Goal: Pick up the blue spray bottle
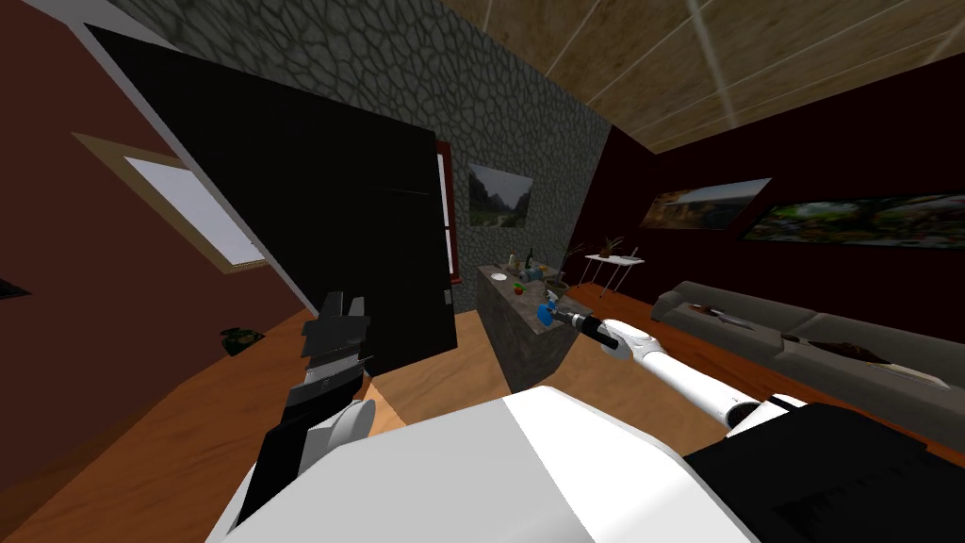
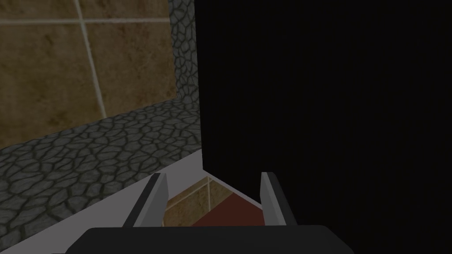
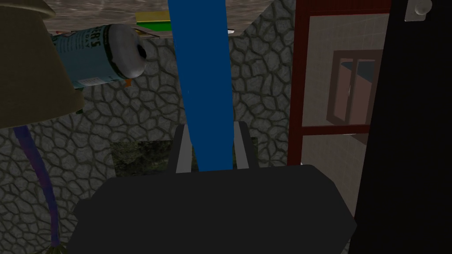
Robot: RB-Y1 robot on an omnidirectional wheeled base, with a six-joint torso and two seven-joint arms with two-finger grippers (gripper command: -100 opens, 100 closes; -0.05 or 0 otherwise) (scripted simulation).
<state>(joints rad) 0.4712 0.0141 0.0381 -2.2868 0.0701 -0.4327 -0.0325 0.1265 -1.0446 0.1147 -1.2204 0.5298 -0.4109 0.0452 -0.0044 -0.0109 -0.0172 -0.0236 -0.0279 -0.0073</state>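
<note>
Tall blue spray bottle (image 3: 201, 88) at the near end of the counter: solid deep blue, no pattern. Blocky stone counter (image 1: 528, 353): mottled grey-brown. On the counter: pale blue cylindrical can (image 3: 97, 55) with white end and printed label; flat green-and-yellow item (image 3: 152, 21). Beyond the counter — grey cobble-patterned wall (image 3: 260, 79), dark red frame (image 3: 300, 88).

1. Right wrist view: the blue spray bottle (image 3: 201, 66) is pinched in my right gripper (image 3: 212, 128). Its body runs off the picture's edge and its near end is hidden behind my gripper's dark block, so I cannot tell which end is which.
2. Head view: the bottle is a tiny blue blob, its shape too small to make out.
3. The blue-labelled can (image 3: 97, 55) is half hidden behind a tan object (image 3: 31, 66), which is itself cut off by the edge.
4. The items at the far end of the stone counter (image 1: 514, 330) are too small to name.
5. A green and yellow flat thing (image 3: 152, 22) is partly hidden behind the bottle.
</note>
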